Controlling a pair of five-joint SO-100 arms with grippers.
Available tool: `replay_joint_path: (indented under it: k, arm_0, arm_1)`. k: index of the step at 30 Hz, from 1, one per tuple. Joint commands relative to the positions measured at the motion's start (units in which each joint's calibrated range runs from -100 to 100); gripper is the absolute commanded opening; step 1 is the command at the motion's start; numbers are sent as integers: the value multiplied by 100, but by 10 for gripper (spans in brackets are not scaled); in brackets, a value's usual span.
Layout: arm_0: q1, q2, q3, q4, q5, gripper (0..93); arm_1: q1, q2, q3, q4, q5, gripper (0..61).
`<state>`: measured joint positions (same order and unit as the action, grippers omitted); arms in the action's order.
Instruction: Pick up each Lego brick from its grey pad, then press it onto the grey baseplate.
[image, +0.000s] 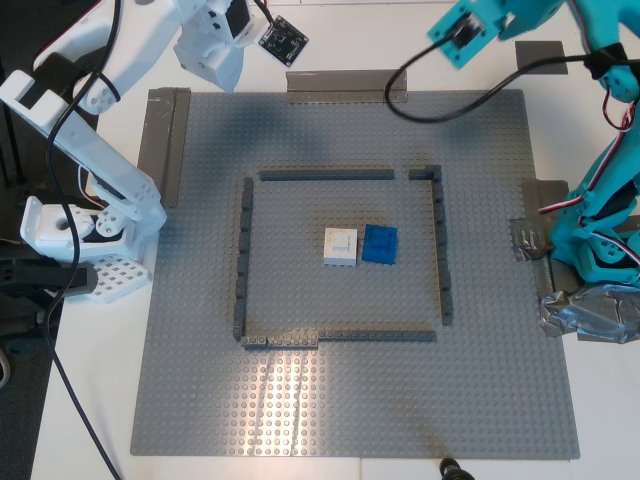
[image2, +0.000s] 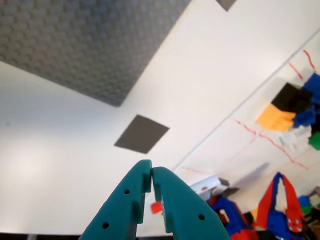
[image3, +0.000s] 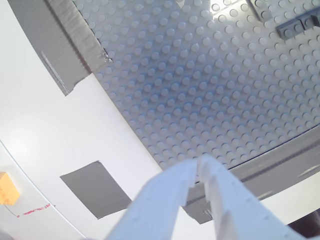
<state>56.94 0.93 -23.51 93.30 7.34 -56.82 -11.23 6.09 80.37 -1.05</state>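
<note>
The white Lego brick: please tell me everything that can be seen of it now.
The white Lego brick is a small square piece of plastic, with faint studs and a grey mark on top. It sits flat on the grey baseplate, near the middle of the low dark grey brick frame. The blue Lego brick stands close beside it, on the exterior view's right; a narrow gap parts them. No gripper is near it. Neither wrist view shows it.
</note>
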Motion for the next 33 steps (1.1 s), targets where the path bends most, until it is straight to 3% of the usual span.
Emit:
replay_joint_path:
  k: [1, 8, 18, 22, 29, 33]
  arm_0:
    - [302, -33, -470, -46, 30, 0]
    - [803, 96, -335, -169, 94, 0]
    - [1477, 1074, -416, -1104, 225, 0]
    - [1513, 1100, -470, -901, 211, 0]
    - [1289, 722, -1093, 206, 84, 0]
    - [1260, 671, -1112, 206, 64, 0]
  arm_1:
    - [-16, -380, -162, 10, -29, 4]
    - [13, -431, -99, 10, -24, 4]
    - [42, -431, -81, -6, -24, 4]
    - [49, -422, -81, -14, -24, 4]
    - [71, -431, -54, -14, -19, 4]
    - [71, -431, -45, -14, -19, 4]
